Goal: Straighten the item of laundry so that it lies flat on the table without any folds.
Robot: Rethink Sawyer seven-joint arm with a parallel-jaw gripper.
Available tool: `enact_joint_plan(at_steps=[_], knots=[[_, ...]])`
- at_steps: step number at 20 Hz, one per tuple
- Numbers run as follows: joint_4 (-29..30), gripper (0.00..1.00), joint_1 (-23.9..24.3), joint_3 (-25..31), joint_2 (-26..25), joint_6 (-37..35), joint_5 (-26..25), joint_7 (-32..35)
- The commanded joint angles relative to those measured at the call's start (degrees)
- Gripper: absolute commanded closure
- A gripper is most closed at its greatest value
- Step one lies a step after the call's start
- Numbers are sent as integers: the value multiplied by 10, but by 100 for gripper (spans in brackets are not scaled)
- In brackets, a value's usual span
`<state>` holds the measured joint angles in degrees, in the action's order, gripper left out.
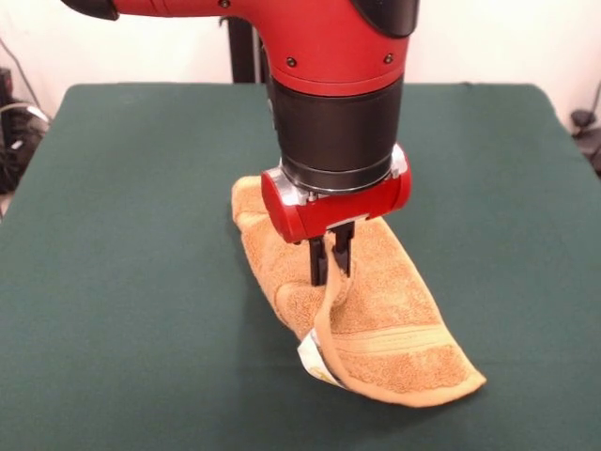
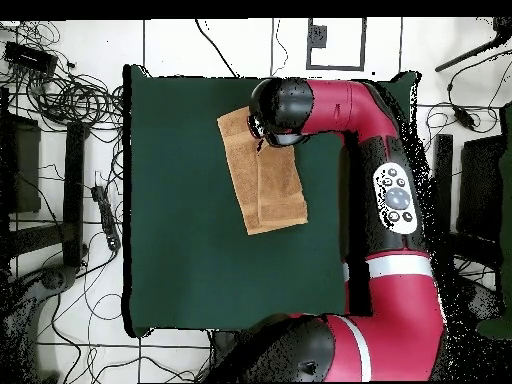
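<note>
The item of laundry [image 1: 385,315] is a golden-orange terry towel, folded over on itself on the dark green table [image 1: 141,282]. A paler woven band runs across its near end. My gripper [image 1: 331,266] is shut on a raised edge of the towel, lifting it into a ridge. A small white tag [image 1: 313,362] hangs below that lifted edge. In the overhead view the towel [image 2: 268,180] lies near the table's top edge [image 2: 180,200], and the arm's head hides my gripper.
My red and black arm [image 2: 390,200] reaches along the right side of the table in the overhead view. Cables and equipment [image 2: 60,90] lie on the floor off the table's left side.
</note>
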<state>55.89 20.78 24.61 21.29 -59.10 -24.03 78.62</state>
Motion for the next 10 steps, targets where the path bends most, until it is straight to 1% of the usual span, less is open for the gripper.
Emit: enact_joint_plan(at_steps=[1, 4, 7, 10], knots=[[27, 100, 2, 48, -12, -24, -27, -184], [30, 100, 7, 46, -8, -15, -35, -184], [52, 100, 13, 41, -2, 0, -29, -148], [47, 100, 19, 42, -2, -2, -33, -159]])
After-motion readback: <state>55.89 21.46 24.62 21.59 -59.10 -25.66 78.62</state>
